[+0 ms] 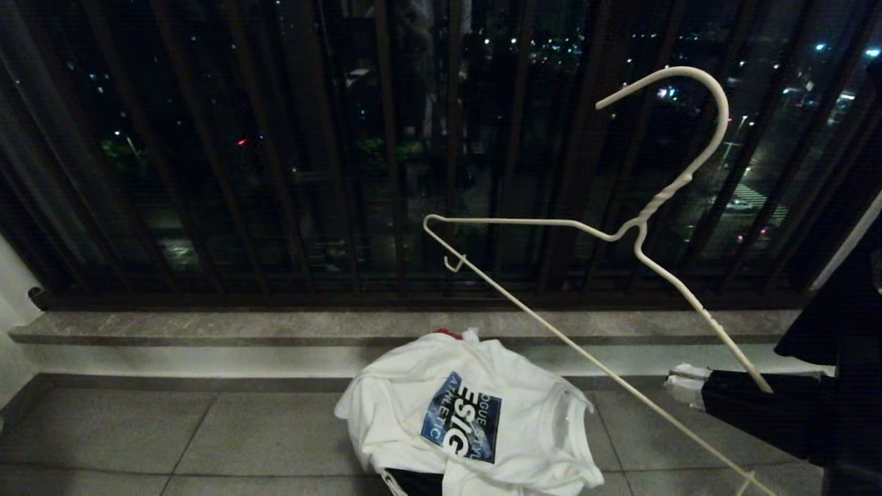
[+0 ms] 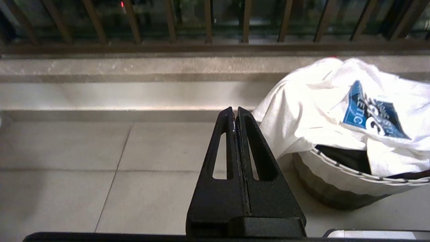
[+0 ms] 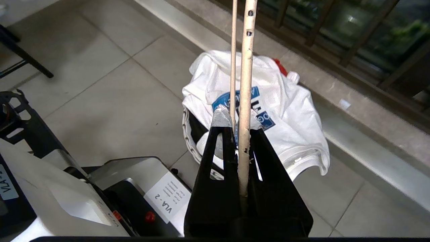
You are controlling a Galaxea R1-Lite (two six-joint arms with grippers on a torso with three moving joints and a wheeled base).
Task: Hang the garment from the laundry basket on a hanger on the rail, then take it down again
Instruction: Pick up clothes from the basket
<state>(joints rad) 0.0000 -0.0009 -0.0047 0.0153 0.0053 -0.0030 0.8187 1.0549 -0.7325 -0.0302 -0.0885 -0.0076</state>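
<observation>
The white garment (image 1: 475, 406) with its blue chest print lies draped over the laundry basket (image 2: 336, 178) on the floor, low in the middle of the head view. To its right, my right gripper (image 1: 688, 386) is shut on one arm of the off-white wire hanger (image 1: 641, 227). The hanger is held tilted in the air with its hook up and to the right. From the right wrist, the hanger (image 3: 247, 67) runs between the shut fingers of the right gripper (image 3: 239, 121), above the garment (image 3: 295, 114). My left gripper (image 2: 235, 111) is shut on nothing, left of the basket. The rail is out of view.
Dark balcony railing bars (image 1: 386, 172) stand behind a low stone ledge (image 1: 275, 327) just past the basket. Grey floor tiles (image 1: 207, 434) spread to the left. My own base (image 3: 100, 191) sits close beside the basket, and a dark stand leg (image 3: 23, 53) lies further off.
</observation>
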